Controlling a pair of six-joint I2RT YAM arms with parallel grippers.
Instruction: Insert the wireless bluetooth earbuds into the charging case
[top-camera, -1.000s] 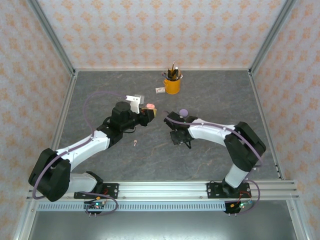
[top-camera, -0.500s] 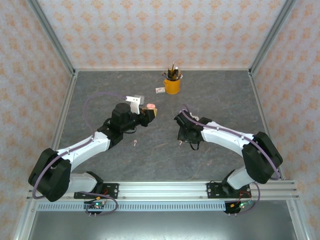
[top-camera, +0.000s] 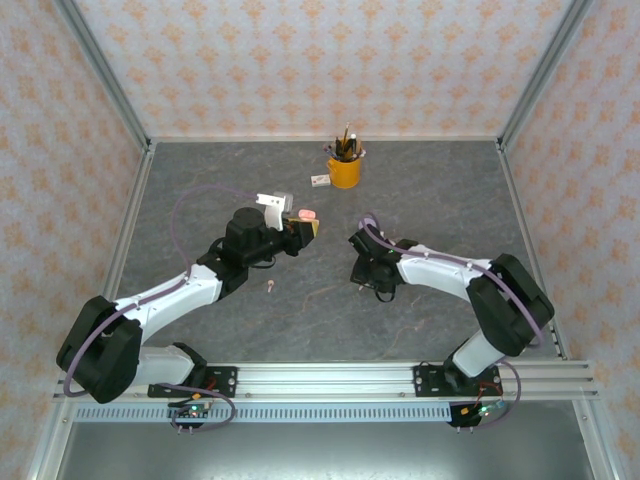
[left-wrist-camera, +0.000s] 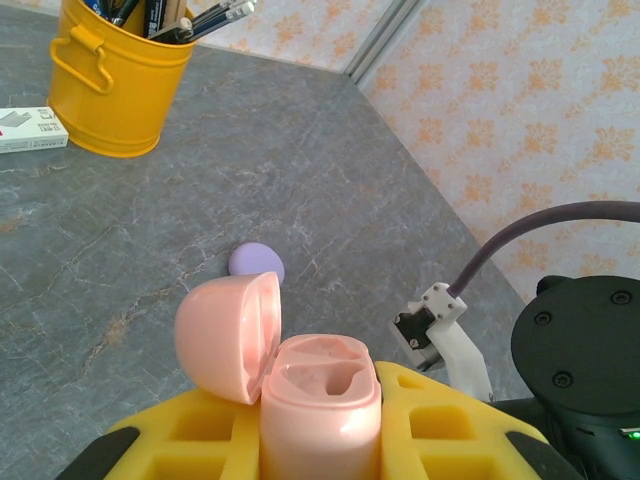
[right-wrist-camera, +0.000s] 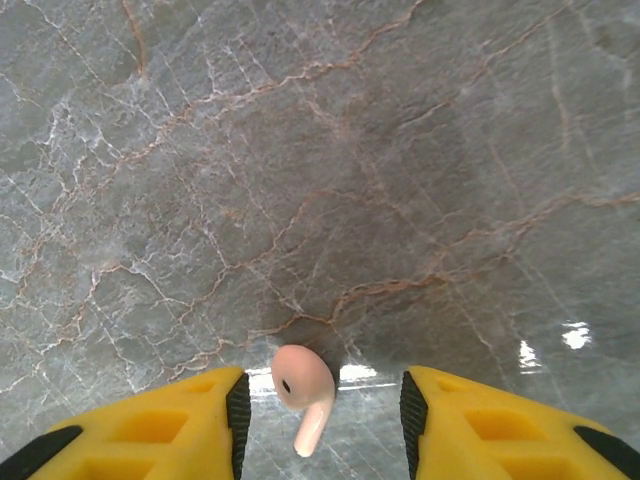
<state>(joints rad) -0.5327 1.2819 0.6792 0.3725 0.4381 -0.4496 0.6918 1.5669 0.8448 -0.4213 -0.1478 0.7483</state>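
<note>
**Spotter:** What's the overhead giving you?

**Operator:** A grey veined stone table (top-camera: 440, 200), floral wallpaper (top-camera: 300, 70) on three sides and a metal rail (top-camera: 330, 378) along the near edge. My left gripper (top-camera: 310, 228) is out mid-table, clamped on the pink charging case (top-camera: 303, 214). My right gripper (top-camera: 362, 280) points down at the stone, well apart from the left one. A loose pink earbud (top-camera: 270, 287) lies on the table below my left wrist. A yellow pen cup (top-camera: 344, 172) and a little white box (top-camera: 320, 181) sit towards the back.

**Spotter:** Left wrist?

**Operator:** The case stands upright between my yellow fingers (left-wrist-camera: 440, 410), its lid flipped open to the left. Beyond it a small lilac dome (left-wrist-camera: 256, 261) rests on the stone. Behind that, the table runs to the corner of the room.

**Spotter:** And the right wrist?

**Operator:** My jaws are spread, hanging low over glossy marbled stone that catches the light. A second pink earbud (right-wrist-camera: 303, 385) lies between my pads (right-wrist-camera: 238, 410). It touches neither pad, and its stem points towards the camera.
</note>
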